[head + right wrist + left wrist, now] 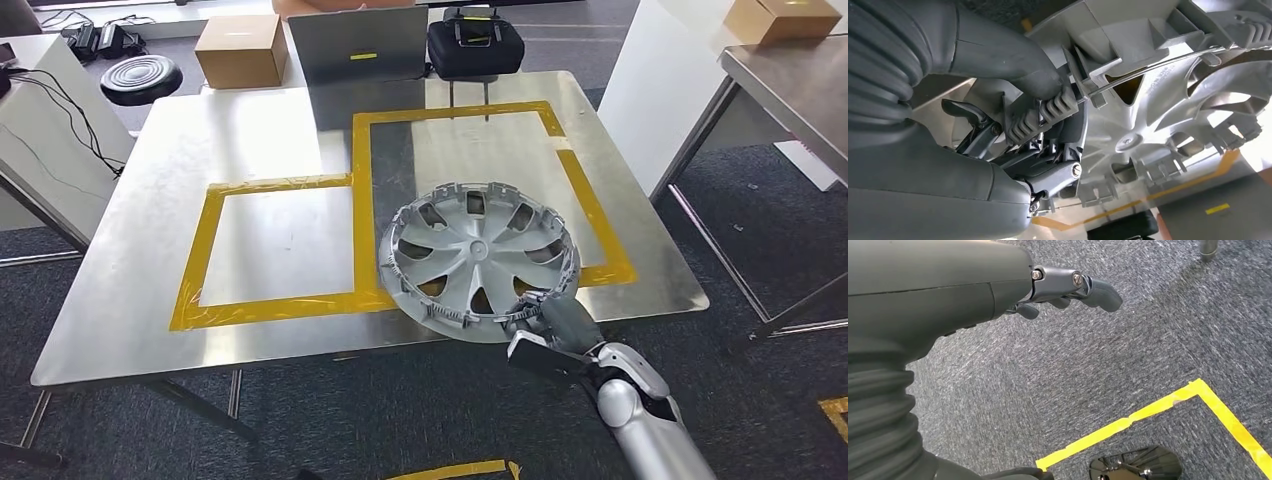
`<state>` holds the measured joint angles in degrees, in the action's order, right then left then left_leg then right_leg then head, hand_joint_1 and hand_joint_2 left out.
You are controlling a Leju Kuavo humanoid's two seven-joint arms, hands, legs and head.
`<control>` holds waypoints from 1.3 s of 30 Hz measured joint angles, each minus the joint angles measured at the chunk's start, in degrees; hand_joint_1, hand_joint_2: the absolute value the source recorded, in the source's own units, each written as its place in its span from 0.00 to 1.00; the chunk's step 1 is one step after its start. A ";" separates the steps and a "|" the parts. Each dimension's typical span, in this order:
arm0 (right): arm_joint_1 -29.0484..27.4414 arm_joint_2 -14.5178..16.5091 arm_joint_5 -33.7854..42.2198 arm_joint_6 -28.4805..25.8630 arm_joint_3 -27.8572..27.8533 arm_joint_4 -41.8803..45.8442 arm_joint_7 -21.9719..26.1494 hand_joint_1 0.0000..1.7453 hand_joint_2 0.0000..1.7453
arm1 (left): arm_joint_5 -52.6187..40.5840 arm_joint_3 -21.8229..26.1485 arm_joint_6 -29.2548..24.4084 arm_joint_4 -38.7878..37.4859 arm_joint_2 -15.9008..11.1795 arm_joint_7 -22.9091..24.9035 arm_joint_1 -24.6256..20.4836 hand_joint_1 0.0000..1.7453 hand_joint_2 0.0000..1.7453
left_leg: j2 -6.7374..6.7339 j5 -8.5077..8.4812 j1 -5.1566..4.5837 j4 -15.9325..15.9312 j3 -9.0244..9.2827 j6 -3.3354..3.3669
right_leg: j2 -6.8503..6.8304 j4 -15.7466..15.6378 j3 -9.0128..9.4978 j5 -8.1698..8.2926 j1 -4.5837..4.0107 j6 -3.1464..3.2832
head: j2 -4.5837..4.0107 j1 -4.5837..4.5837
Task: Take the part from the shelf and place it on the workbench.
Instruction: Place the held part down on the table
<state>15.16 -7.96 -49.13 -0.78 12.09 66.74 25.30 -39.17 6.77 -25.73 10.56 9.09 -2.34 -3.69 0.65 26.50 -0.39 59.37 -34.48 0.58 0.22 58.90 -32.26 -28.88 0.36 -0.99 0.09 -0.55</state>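
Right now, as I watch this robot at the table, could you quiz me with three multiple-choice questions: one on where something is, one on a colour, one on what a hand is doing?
1. Where is the hubcap?
A. on the floor
B. at the near edge of the table, over the tape
C. on the cardboard box

2. What colour is the tape marking the rectangles on the table?
A. yellow
B. red
C. blue

3. What is the right hand doing?
A. hanging with nothing in it
B. resting flat on the table
C. gripping the hubcap's rim

Answers:
1 B: the head view shows it across the yellow line at the near edge.
2 A: both outlines are yellow.
3 C: the right wrist view shows the fingers closed on the rim.
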 joint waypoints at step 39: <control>-5.29 -8.47 -11.10 -13.10 -4.03 -2.75 -6.84 0.00 0.00 | 0.08 4.65 -5.88 -0.02 0.50 -3.34 0.83 0.00 0.00 | -0.08 0.10 -0.02 0.01 0.36 0.14 | 0.04 -0.18 0.40 -0.03 0.02 -0.10 | 0.00 0.01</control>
<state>9.88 -16.44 -60.23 -13.88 8.06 63.99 18.46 -39.09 11.42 -31.61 10.54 9.59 -5.68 -2.85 0.58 26.60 -0.41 59.38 -34.12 0.72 0.25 58.72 -31.86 -28.91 0.38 -1.09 0.09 -0.55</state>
